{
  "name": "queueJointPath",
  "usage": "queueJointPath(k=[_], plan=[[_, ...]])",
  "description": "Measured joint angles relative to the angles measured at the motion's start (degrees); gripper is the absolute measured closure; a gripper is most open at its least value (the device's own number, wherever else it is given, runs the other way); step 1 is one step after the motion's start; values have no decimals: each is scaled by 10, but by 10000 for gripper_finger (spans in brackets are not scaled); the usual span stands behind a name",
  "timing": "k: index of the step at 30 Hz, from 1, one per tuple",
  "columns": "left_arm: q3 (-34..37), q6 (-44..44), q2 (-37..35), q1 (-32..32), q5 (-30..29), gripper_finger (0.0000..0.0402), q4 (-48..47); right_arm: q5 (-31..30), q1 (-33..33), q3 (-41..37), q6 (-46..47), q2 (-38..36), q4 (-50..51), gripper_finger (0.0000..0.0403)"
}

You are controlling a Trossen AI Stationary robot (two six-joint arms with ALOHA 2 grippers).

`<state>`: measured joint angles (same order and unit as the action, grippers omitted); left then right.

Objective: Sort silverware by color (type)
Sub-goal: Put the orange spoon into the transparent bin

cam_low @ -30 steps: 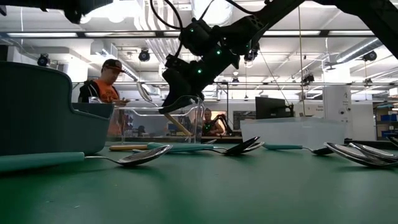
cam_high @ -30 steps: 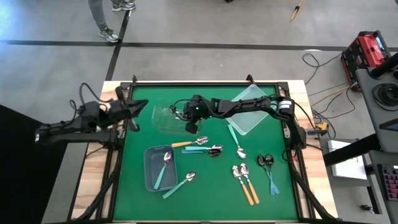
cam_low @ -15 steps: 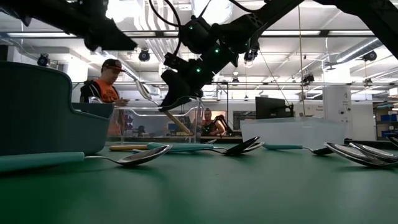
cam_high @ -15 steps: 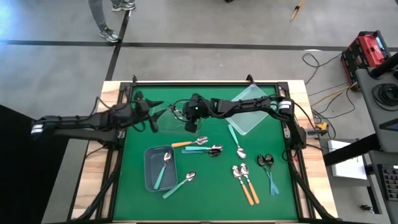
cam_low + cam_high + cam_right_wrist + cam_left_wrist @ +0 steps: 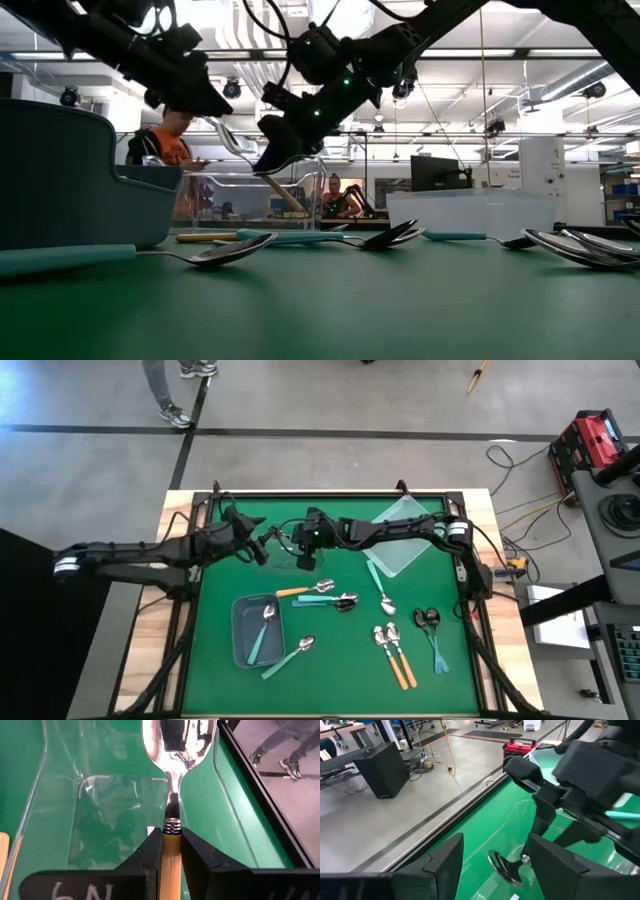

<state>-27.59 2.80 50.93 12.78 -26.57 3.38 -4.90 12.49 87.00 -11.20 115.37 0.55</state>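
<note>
The clear bin (image 5: 285,550) stands on the green table (image 5: 340,670) toward its far edge, left of centre. In the low view an orange handle (image 5: 287,198) shows leaning inside its walls. The grey bin (image 5: 255,630) sits near the front left and contains one teal-handled spoon (image 5: 265,632), lying roughly front to back with its bowl toward the far side. A translucent bin stands at the far right of the table.

The right gripper (image 5: 171,845) is positioned over the clear bin, its fingers clamped on the orange-handled spoon (image 5: 173,795) at the handle's upper end, just below the metal collar. The spoon's long axis runs left from the gripper, with the shiny bowl (image 5: 178,740) leading, over the bin's left part. In the low view the spoon slants, bowl raised toward the left.

The left gripper (image 5: 258,546) is beside the clear bin's left side, its fingers (image 5: 445,865) spread apart and empty, with the held spoon's bowl just ahead of them.

The remaining spoons lie on the table:
- an orange spoon, a teal spoon and a blue spoon at centre;
- a teal spoon (image 5: 288,657) beside the grey bin;
- a teal spoon (image 5: 379,588) right of centre;
- two orange spoons (image 5: 394,654) at the front;
- two blue spoons (image 5: 434,636) at the right.
</note>
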Motion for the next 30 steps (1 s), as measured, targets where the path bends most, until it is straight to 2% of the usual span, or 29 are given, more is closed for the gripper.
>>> queueJointPath(k=[10,16,20,26,30], plan=[[0,44,58,8,-2,221,26,2,-2,0,1,0,-10,362],[0,73,79,7,-41,246,26,2,-2,0,1,0,-11,362],[0,83,81,7,-42,284,26,2,-2,0,2,0,-13,362],[0,101,81,7,-43,382,32,-1,-2,0,3,0,-13,362],[0,116,81,7,-42,396,35,0,-2,0,11,0,-12,362]])
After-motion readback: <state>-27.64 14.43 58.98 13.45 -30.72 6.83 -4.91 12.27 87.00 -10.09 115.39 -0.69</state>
